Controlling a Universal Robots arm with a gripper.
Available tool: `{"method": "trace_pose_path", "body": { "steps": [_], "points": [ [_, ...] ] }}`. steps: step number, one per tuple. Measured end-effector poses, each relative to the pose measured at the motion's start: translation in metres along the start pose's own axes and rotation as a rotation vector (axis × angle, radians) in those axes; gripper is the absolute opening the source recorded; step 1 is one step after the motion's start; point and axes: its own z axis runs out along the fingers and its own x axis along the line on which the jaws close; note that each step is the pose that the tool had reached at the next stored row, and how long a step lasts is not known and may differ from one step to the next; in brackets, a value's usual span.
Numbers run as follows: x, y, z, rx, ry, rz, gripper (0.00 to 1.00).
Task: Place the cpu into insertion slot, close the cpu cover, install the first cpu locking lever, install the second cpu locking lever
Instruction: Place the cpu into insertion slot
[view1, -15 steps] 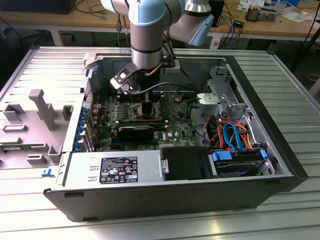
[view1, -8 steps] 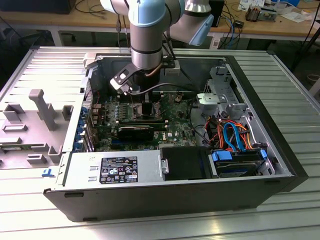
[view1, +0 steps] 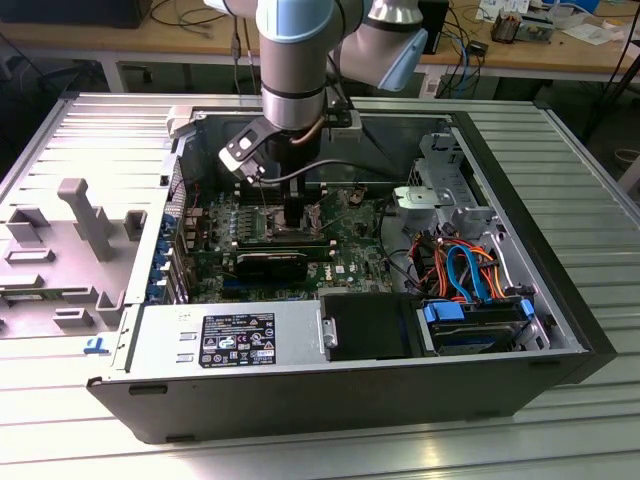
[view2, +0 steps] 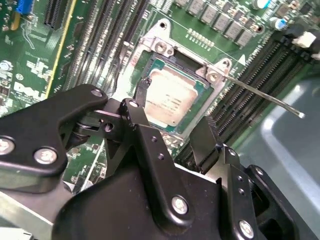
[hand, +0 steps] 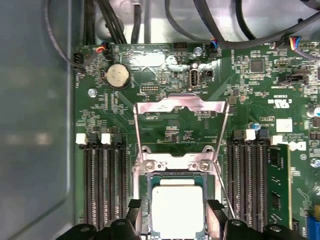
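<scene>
The hand (hand: 175, 215) is spread open astride the chip (hand: 177, 202) lying in the socket (hand: 172, 164), gripping nothing. Chip's probably light, stiff, fragile; pinch its edges.

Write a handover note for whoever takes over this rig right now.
Gripper: down inside the case, low over the cpu; whether it grips is unclear.
The cpu lies in the slot, flat as far as shows.
Cover: swung up, open.
One lever: sticking out free, unlatched.
Done: cpu in the slot.
Left: close the cover, latch both levers.
</scene>
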Motion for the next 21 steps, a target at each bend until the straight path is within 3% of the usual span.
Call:
{"method": "trace_pose_path", "body": {
  "steps": [1,3,4,5,6,7,9,10,11,12,21],
  "points": [
    [0.0001,0.0002,-0.0001,0.0002,0.0138,0.0,0.62],
    [0.0008,0.0015,0.0,0.0017,0.0143,0.0,0.61],
    [0.001,0.0021,0.0,0.0027,0.0098,0.0,0.54],
    [0.0013,0.0026,-0.0001,0.0039,0.0015,0.0,0.47],
    [0.0018,0.0033,-0.0008,0.0053,-0.0128,0.0,0.35],
    [0.0021,0.0035,-0.0019,0.0054,-0.0194,0.0,0.35],
    [0.0032,0.0037,-0.0067,0.0055,-0.049,-0.001,0.24],
    [0.0034,0.0037,-0.008,0.0055,-0.0587,-0.001,0.24],
    [0.0035,0.0039,-0.0101,0.0054,-0.0755,-0.002,0.11],
    [0.0034,0.004,-0.0116,0.0057,-0.0812,-0.003,0.11],
    [0.0037,0.0043,-0.0193,0.0056,-0.0851,-0.004,0.11]
  ]
}}
